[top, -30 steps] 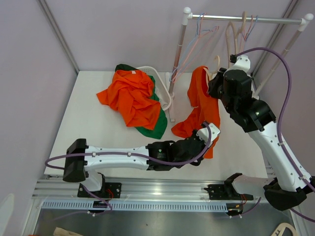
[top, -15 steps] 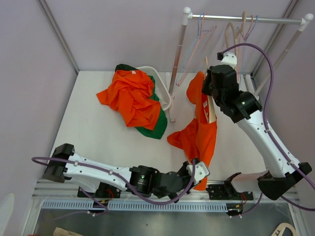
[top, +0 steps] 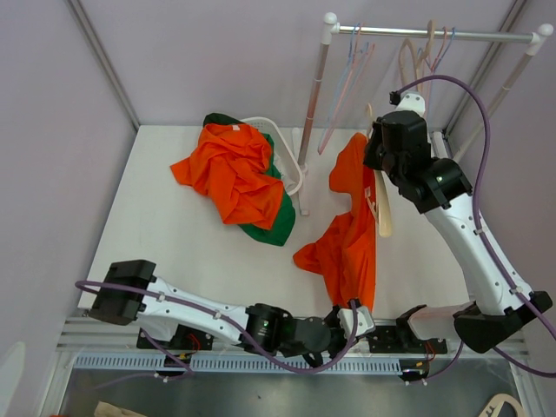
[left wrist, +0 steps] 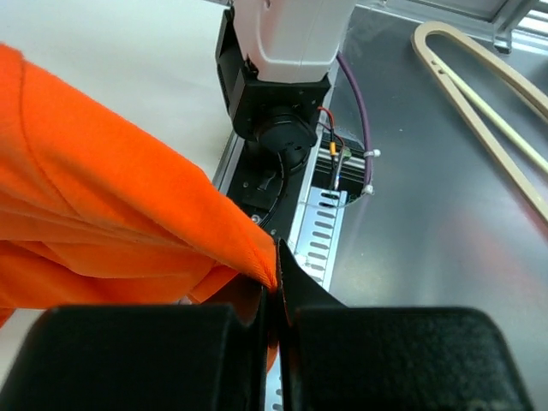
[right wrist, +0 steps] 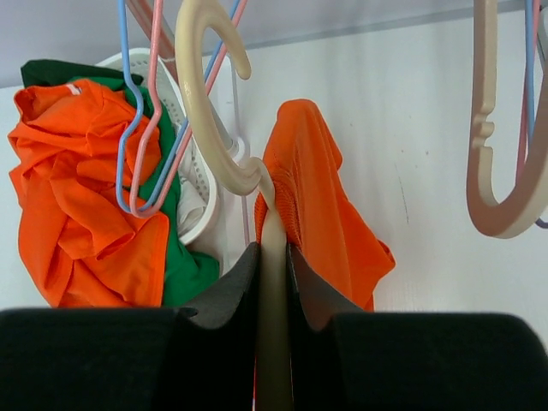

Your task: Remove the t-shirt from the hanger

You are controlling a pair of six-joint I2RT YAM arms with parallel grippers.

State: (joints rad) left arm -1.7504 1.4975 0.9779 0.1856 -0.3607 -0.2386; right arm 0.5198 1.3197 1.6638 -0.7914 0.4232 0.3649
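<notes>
An orange t-shirt (top: 347, 248) hangs stretched from a cream hanger (top: 383, 208) down to the table's near edge. My right gripper (right wrist: 272, 265) is shut on the hanger (right wrist: 214, 103) just below its hook, held above the table right of the rack post; the shirt's collar (right wrist: 317, 197) still sits around the hanger's neck. My left gripper (left wrist: 276, 282) is shut on the shirt's hem (left wrist: 128, 223) low at the front edge, near the right arm's base (left wrist: 287, 51). In the top view the left gripper (top: 358, 320) is by the front rail.
A pile of orange and green shirts (top: 236, 178) lies at the back left over a white basket (top: 282, 148). A clothes rack (top: 426, 35) with several hangers stands at the back right. Another cream hanger (left wrist: 488, 94) lies on the metal floor.
My left gripper has pulled the shirt's hem toward the near edge, stretching the shirt down. My right gripper lowered the hanger slightly; more of the hanger arm is bare.
</notes>
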